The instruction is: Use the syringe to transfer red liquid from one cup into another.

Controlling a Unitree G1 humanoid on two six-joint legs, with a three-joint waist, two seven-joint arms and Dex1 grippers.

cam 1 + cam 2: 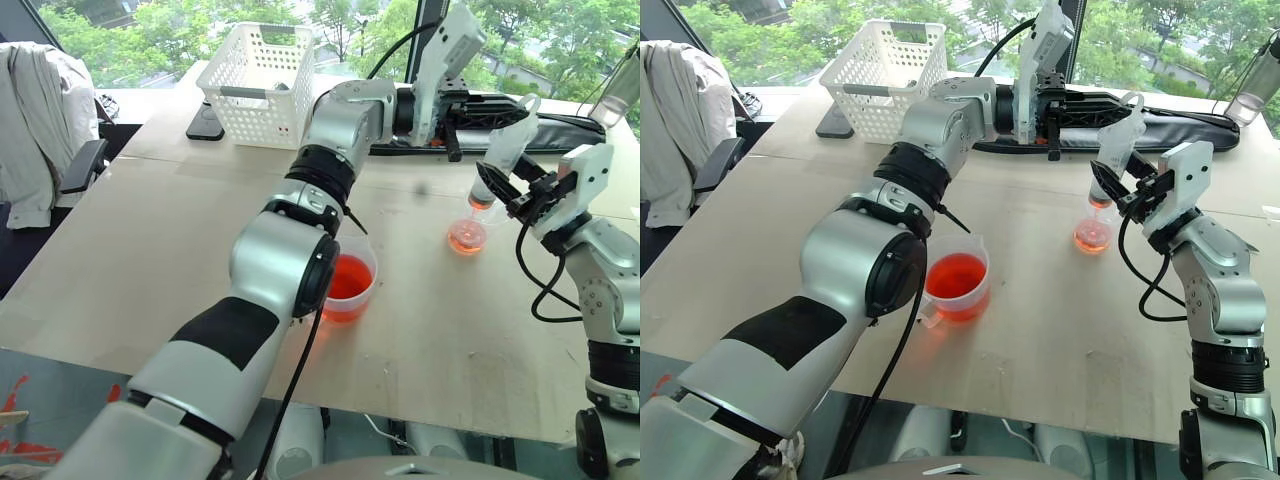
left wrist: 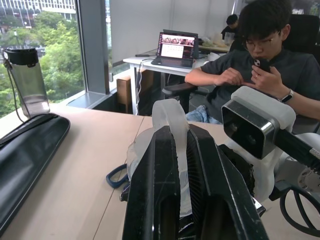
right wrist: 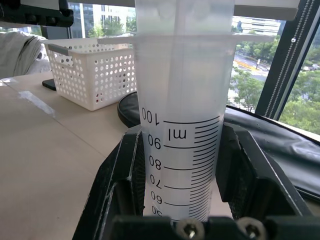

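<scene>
Right tool [image 1: 512, 192] pinches syringe [image 1: 500, 160] over small cup [image 1: 467, 236]; left tool [image 2: 180, 165] pressed together on plunger [image 2: 170, 117].

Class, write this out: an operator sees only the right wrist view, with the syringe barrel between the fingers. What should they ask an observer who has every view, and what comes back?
Operator: Where does the syringe tip point?
Observer: Down at the small cup, about at its mouth.
Operator: What has the plunger?
Observer: The left fingers, shut on its top.
</scene>
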